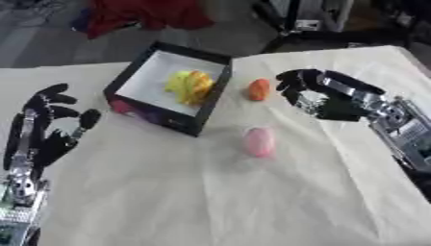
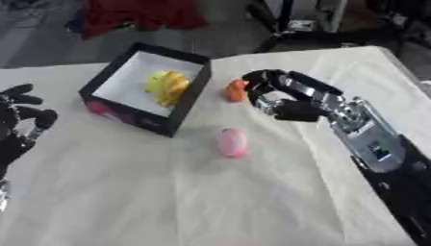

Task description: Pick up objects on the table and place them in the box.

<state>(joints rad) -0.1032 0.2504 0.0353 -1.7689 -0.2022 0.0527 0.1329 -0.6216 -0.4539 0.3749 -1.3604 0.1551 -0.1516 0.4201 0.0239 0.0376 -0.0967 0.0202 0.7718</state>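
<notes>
A black box with a white inside stands at the table's back left, and a yellow object lies in it. A small orange object sits on the cloth just right of the box. My right hand hovers right beside the orange object, its fingers curled into an open arc with nothing in them. Nearer the front lies a pink egg-shaped object. At the left edge my left hand rests open with its fingers curving to the right.
A cream cloth covers the table. Red fabric and dark equipment lie on the floor beyond the far edge. The cloth spreads wide in front of the pink object.
</notes>
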